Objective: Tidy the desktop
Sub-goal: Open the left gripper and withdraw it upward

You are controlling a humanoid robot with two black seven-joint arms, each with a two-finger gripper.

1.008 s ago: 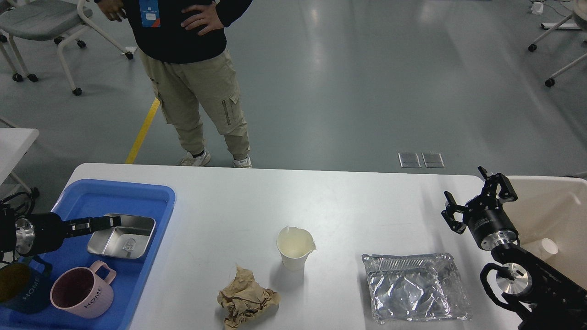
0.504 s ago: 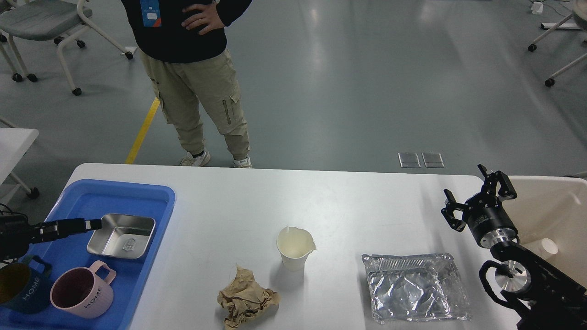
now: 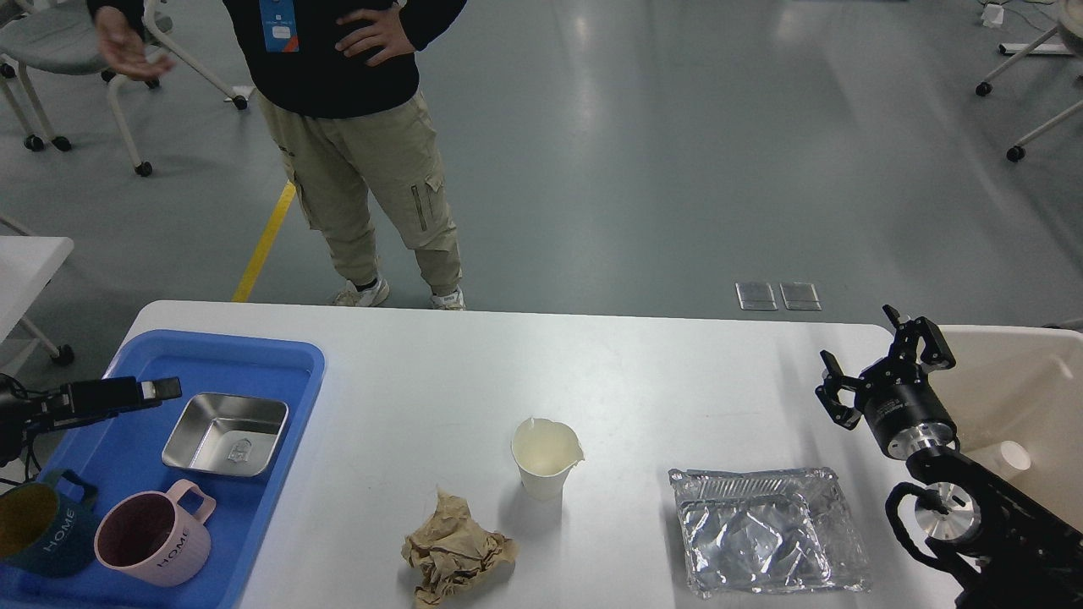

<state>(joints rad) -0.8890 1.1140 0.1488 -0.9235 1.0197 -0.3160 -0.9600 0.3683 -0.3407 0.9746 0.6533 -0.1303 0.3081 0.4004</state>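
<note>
The white desktop [image 3: 643, 372] bears a cream paper cup [image 3: 546, 457], upright at the middle. A crumpled brown paper ball [image 3: 457, 550] lies in front of the cup. A flattened foil container [image 3: 766, 529] lies at the front right. My left gripper [image 3: 161, 389] hangs over the blue tray [image 3: 211, 348], left of a steel dish [image 3: 224, 433] and apart from it. It is seen side-on, so its fingers cannot be told apart. My right gripper [image 3: 878, 365] is open and empty above the desktop's right end, beside the beige bin [image 3: 1036, 372].
A pink mug [image 3: 152, 537] and a dark blue mug [image 3: 42, 529] stand in the blue tray's front part. A small white cup [image 3: 1011, 455] lies in the bin. A person [image 3: 364, 127] stands at the desktop's far edge. Wheeled chairs stand at the back left [image 3: 76, 34].
My left gripper has drawn back to the left and up, away from the steel dish's edge; the dish stays in the tray. The right arm has barely moved. The person moved one hand down and out to the left.
</note>
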